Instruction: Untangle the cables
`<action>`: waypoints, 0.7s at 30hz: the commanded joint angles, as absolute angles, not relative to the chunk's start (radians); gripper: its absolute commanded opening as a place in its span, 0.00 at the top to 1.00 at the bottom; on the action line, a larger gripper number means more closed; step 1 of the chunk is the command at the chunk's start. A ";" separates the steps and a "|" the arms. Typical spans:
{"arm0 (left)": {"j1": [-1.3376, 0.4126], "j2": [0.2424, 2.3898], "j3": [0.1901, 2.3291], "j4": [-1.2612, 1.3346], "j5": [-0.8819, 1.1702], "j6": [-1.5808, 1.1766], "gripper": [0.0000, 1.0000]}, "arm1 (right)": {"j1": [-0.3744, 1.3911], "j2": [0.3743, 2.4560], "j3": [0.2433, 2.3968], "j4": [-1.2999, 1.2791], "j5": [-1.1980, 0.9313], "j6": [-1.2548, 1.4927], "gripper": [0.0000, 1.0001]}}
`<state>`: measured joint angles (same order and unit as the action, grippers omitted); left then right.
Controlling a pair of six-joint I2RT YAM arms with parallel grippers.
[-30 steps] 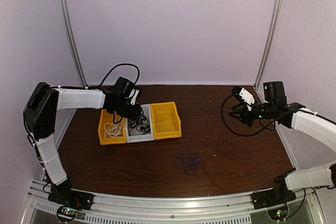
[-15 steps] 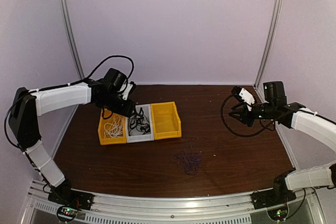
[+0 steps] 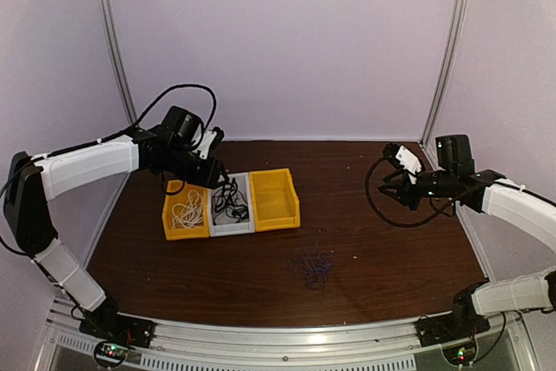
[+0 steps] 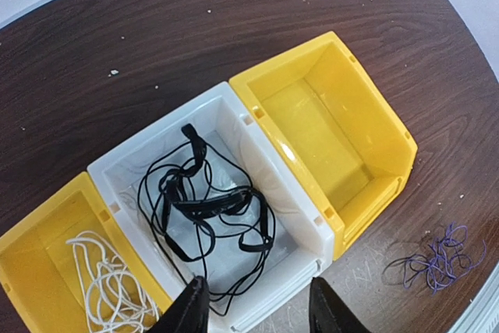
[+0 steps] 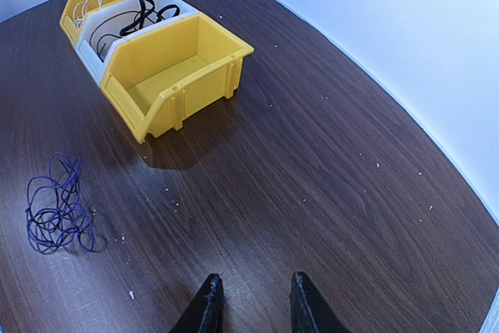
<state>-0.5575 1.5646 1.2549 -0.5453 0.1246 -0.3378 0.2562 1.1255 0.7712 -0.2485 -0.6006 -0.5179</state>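
where the table [image 5: 327, 154] runs toward its far left corner, three bins stand in a row, side walls touching. the left yellow bin [image 4: 43, 207] holds the white cable [image 4: 101, 286] as a loose, loopy heap on its floor. the white bin [image 4: 156, 129] in the middle holds the black cable [image 4: 203, 208], a tangle of crossing loops; one loop reaches toward the bin's open front lip, and whether it crosses the lip i cannot tell. the right yellow bin [image 4: 284, 58] shows its bare floor. the dark blue cable [image 5: 56, 208] lies flat on the wood as a small scribble of loops, well apart from the bins, toward the near edge and roughly midway between the left and right edges. the left fingers [image 4: 199, 309] hang in the air above the front of the white bin, spread wide, touching neither bin nor cable. the right fingers [image 5: 210, 302] are held above the wood by the right edge, well apart from the bins and the blue cable, parted to a middling gap and pointing toward the left edge. small pale specks dot the dark wood around the bins.
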 commanded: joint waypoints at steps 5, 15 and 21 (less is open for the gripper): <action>-0.559 1.738 1.286 -0.319 0.093 -0.376 0.61 | 0.247 1.111 0.762 -0.238 -0.583 -0.523 0.70; -0.554 1.902 1.274 -0.251 -0.001 -0.398 0.86 | 0.247 1.117 0.759 -0.238 -0.584 -0.529 0.70; -0.554 1.897 1.249 -0.212 0.050 -0.385 1.00 | 0.247 1.120 0.758 -0.238 -0.584 -0.529 0.70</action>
<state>-0.5571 1.9095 1.2686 -0.2901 0.0242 -0.3893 0.2562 1.1255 0.7712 -0.2485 -0.5987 -0.5251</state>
